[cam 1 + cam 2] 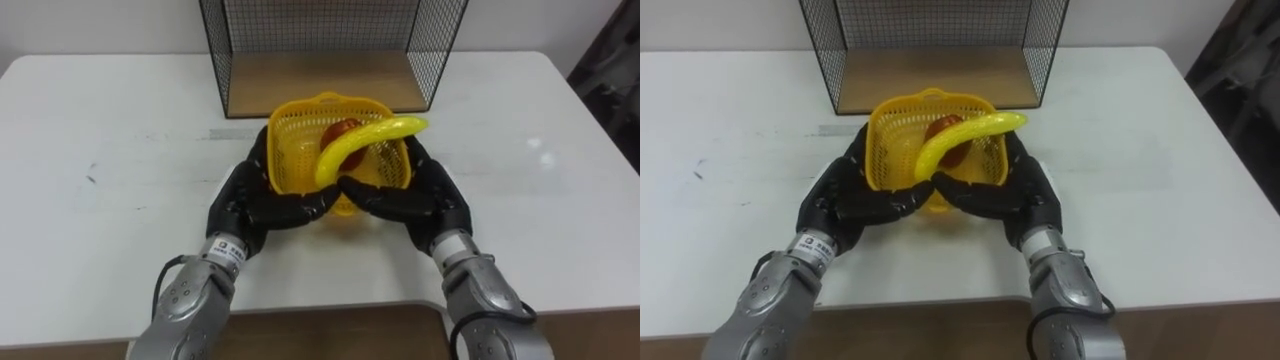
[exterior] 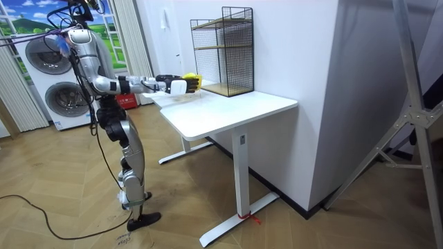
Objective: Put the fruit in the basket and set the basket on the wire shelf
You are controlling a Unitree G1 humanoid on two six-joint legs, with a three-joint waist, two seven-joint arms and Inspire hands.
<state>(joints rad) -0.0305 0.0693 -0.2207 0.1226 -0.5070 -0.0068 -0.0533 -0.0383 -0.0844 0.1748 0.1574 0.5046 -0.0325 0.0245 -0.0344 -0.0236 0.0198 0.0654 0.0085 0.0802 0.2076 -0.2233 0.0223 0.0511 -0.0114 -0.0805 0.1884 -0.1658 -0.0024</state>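
Both hands on the basket [image 1: 300,150], 1 per side. Left hand [image 1: 240,200] wraps the left wall and right hand [image 1: 430,195] wraps the right wall. Thumbs of both lie over the front edge, and the tips nearly meet at the rim.

Fruit is in the basket. 1 banana [image 1: 360,142] lies diagonally across the top, with its right end poking over the right rim. 1 red fruit [image 1: 338,130] sits underneath it toward the back, partly covered, so I can't tell what kind it is.

The yellow basket is over the white desk [image 1: 100,150], just in front of the wire shelf [image 1: 310,80] and not on it. I can't tell from the eye views whether the bottom touches the desk. The shelf's lower level has a wooden board and its open side faces the robot.

In the room view the robot stands upright at the desk's end on the room view's left, with both arms stretched forward. The shelf is at the desk's far side by the wall. 2 washing machines [image 2: 48,69] stand behind the robot.
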